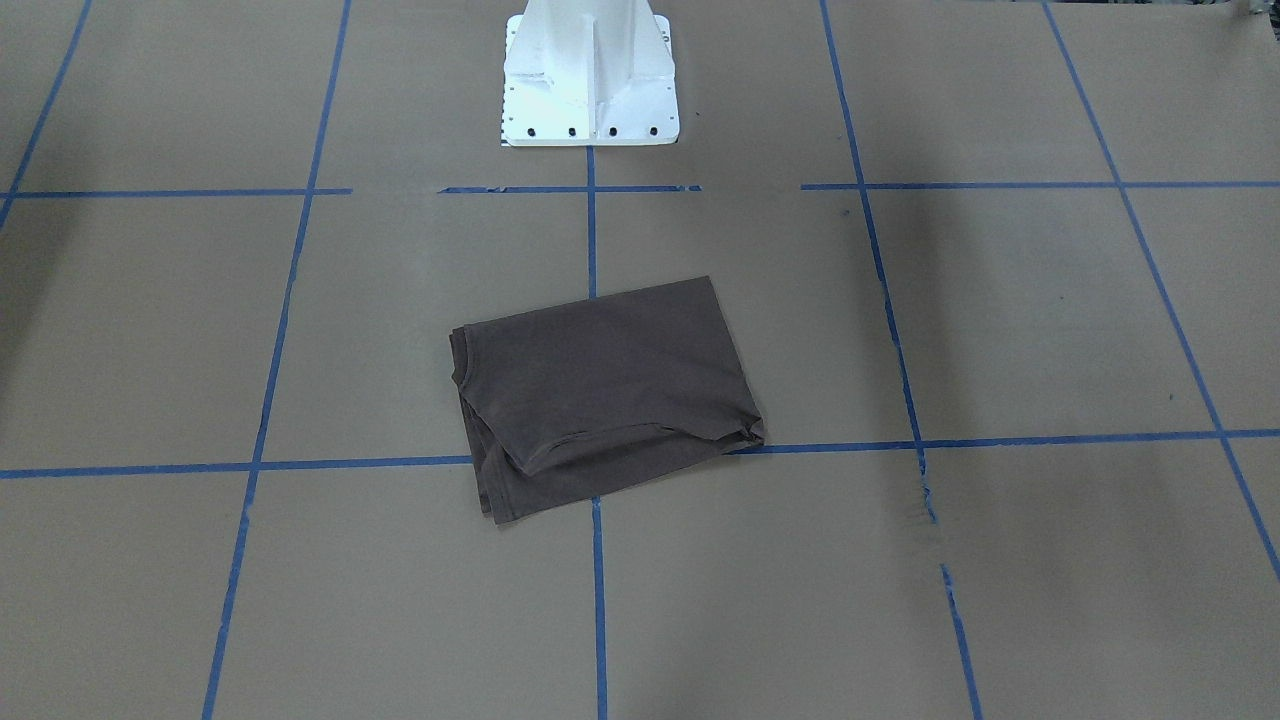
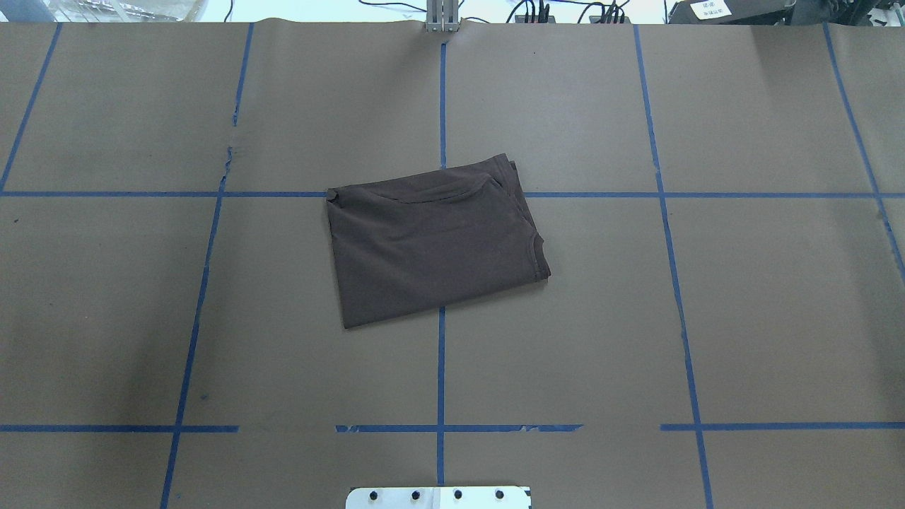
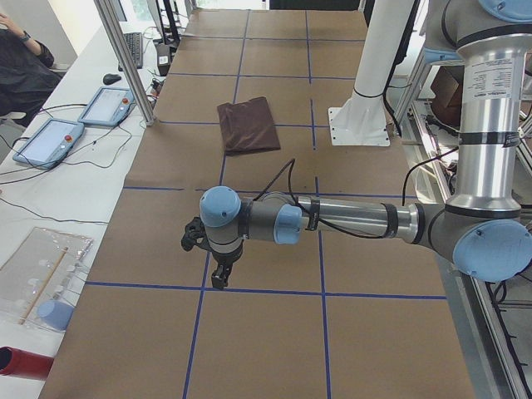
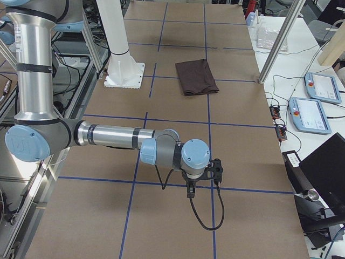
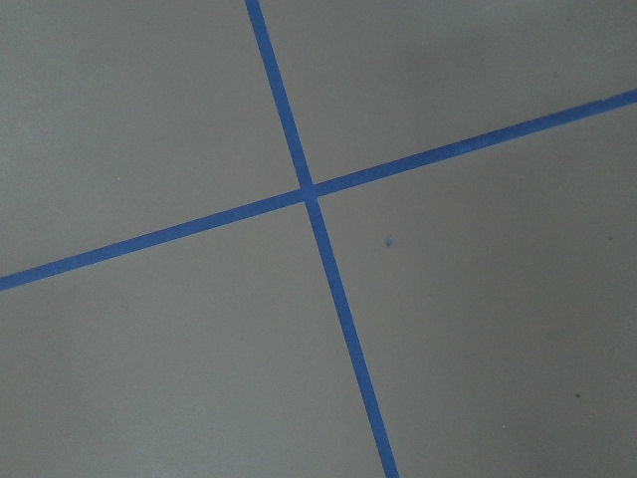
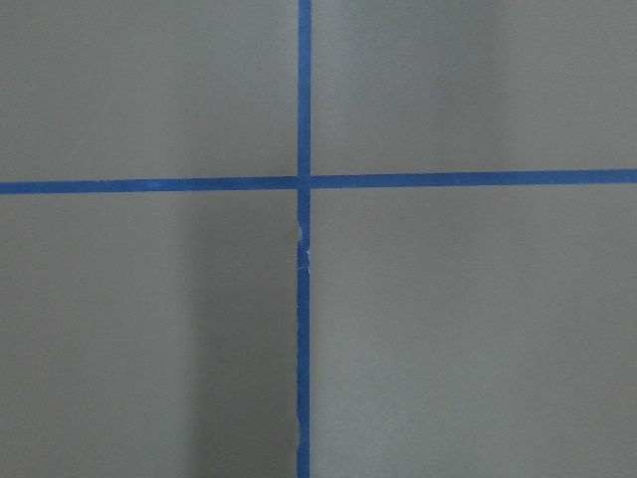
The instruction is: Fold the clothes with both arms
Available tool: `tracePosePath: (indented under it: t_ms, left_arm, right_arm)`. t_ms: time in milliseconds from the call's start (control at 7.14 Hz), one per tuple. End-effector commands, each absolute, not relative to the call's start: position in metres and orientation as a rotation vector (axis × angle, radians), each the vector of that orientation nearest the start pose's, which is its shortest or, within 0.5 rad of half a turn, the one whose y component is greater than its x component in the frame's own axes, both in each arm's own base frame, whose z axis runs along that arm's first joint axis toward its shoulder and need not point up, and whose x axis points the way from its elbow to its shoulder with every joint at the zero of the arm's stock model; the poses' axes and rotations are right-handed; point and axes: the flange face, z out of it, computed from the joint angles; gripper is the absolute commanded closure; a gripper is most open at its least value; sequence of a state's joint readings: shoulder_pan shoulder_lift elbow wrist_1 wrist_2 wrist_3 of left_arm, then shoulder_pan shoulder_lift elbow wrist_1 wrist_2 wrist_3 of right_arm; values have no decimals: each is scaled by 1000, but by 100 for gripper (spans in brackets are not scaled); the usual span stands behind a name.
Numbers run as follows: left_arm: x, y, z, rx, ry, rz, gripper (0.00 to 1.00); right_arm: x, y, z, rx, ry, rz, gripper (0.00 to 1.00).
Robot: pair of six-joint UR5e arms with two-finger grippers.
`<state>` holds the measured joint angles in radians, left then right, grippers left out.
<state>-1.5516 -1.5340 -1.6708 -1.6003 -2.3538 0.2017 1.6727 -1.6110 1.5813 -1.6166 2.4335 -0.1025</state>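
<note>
The dark brown T-shirt (image 1: 600, 390) lies folded into a rough rectangle at the middle of the table, in the overhead view (image 2: 431, 240) too. It also shows far off in the exterior left view (image 3: 248, 125) and the exterior right view (image 4: 197, 77). My left gripper (image 3: 220, 278) hangs over the paper near the table's left end, far from the shirt. My right gripper (image 4: 190, 190) hangs over the right end, equally far. Both show only in the side views, so I cannot tell whether they are open or shut. Both wrist views show only paper and tape.
Brown paper with a blue tape grid (image 2: 441, 367) covers the table. The white pedestal base (image 1: 590, 75) stands at the robot's side. Teach pendants (image 3: 50, 141) and a clear tray (image 3: 41, 274) lie on the side bench. A seated person (image 3: 21, 66) is at the far left.
</note>
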Motion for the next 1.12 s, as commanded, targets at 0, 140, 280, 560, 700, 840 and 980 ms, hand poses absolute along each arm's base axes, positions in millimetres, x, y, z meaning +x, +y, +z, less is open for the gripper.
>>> tracePosePath:
  t_ms: [0,140,280,560,700,840,980]
  left_arm:
    - [-55,-482,624,156,770,237,0]
    - [-56,-482,624,156,770,235,0]
    - [-56,-482,624,143,773,204,0]
    - [-56,-482,622,63,783,0,0]
    - [-56,-482,622,63,781,-1,0]
    - [-56,-482,622,63,783,-1,0]
    - [-56,-482,622,63,783,-1,0]
  right_arm:
    - [109,-460,674,5,-796,51,0]
    - [109,-461,674,-10,-796,85,0]
    - [109,-461,673,-11,-797,89,0]
    - [109,-462,672,-6,-800,84,0]
    - [108,-462,669,-1,-803,82,0]
    - [109,-461,669,-1,-806,83,0]
    - [108,-463,665,7,-807,78,0]
